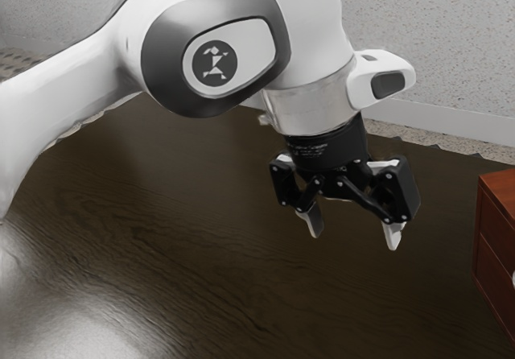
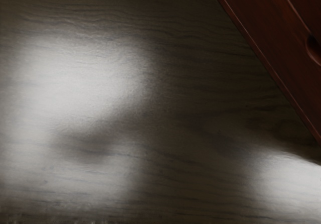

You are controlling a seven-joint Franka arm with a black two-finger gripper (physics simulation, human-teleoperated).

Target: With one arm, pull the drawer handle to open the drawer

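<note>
**Over the dark table, hand open and well short of the drawer**

Across the whole scene lay the dark wooden table [image 1: 161, 254], its gloss catching broad pale patches of light. Over it, from the exterior view's left, your white arm [image 1: 80, 93] reached toward the exterior view's right, wrist angled down so the hand hung above the bare wood, clear of the surface.

At the far right edge of the exterior view stood the red-brown drawer unit [image 1: 495, 230], cut off by the frame, with a seam marking two fronts. Neither front stood out from the other, so I judged the drawer not yet opened. The wrist view caught the same unit [image 2: 281, 43] as a slanted red-brown face beside the table.

The black gripper [image 1: 354, 234] was spread wide with nothing between its fingers, apart from the unit with open table between. That spread made sense for the job: the jaws had to be parted to pass around a handle before closing.

Smallest of all, a dark rounded shape at the edge of the wrist view looked like the drawer handle [image 2: 315, 48], though too little of it showed to be sure. You had the approach to finish before any pull could begin.
</note>
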